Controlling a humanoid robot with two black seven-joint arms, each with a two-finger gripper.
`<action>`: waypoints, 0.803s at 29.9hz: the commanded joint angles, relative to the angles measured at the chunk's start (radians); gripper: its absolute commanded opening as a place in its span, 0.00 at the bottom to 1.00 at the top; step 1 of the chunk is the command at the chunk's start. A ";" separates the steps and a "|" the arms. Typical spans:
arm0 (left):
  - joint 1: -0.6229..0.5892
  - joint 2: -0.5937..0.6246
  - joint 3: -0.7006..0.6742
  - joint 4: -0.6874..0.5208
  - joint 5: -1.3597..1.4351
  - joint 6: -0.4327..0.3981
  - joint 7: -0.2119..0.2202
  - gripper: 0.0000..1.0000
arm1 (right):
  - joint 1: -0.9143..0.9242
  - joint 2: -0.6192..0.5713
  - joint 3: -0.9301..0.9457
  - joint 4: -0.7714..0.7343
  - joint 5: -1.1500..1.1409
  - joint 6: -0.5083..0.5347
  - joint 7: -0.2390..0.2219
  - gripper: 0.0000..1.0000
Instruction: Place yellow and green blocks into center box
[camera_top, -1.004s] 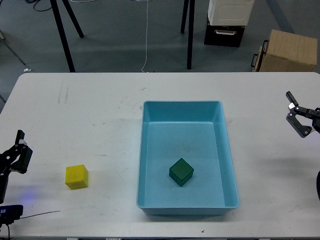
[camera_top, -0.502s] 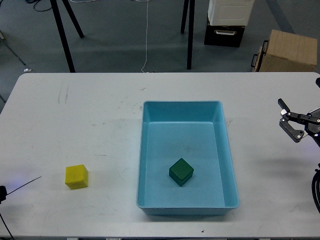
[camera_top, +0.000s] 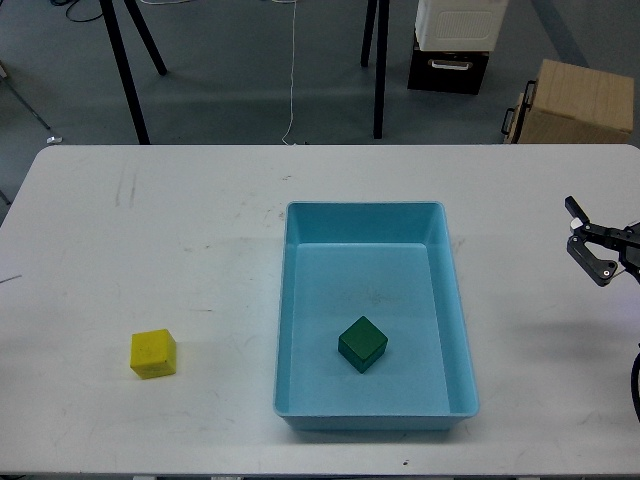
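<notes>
1. A white table (camera_top: 150, 230) fills most of the picture, from the left edge to the right edge.
2. A blue box (camera_top: 455, 300) sits on the table, a little right of the middle of the picture.
3. The green block (camera_top: 362, 343) lies inside the box, on its floor, toward the lower part. It is turned so one corner points down the picture. It does not touch the box walls.
4. The yellow block (camera_top: 153, 353) sits on the table in the lower left of the picture. It is outside the box and well apart from it.
5. The right gripper (camera_top: 589, 238) pokes in at the right edge, about halfway down. It is over the table, well to the right of the box, and touches nothing.
6. Its two fingers (camera_top: 574, 208) are apart, with a gap between them, and nothing is held in the gap.
7. The left gripper is not in the picture, so its fingers cannot be told.
8. Past the far edge of the table, at the top of the picture, there is a grey floor.
9. Black legs (camera_top: 124, 70) of a stand are at the upper left, and another black pole (camera_top: 379, 75) is near the top middle.
10. A thin white cord (camera_top: 293, 70) hangs down between them.
11. A brown wooden cabinet (camera_top: 577, 102) is in the upper right, beside a white and black case (camera_top: 455, 40).
</notes>
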 joint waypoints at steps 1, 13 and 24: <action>-0.025 0.213 0.065 0.003 0.046 0.000 0.004 1.00 | -0.002 0.007 0.016 0.003 0.005 0.006 -0.002 1.00; -0.476 0.358 0.517 0.017 0.620 0.000 0.006 1.00 | 0.012 0.058 0.060 -0.002 0.012 0.009 -0.002 1.00; -1.169 0.267 1.317 0.017 0.736 0.024 0.041 1.00 | 0.010 0.096 0.002 -0.003 0.010 0.009 -0.015 1.00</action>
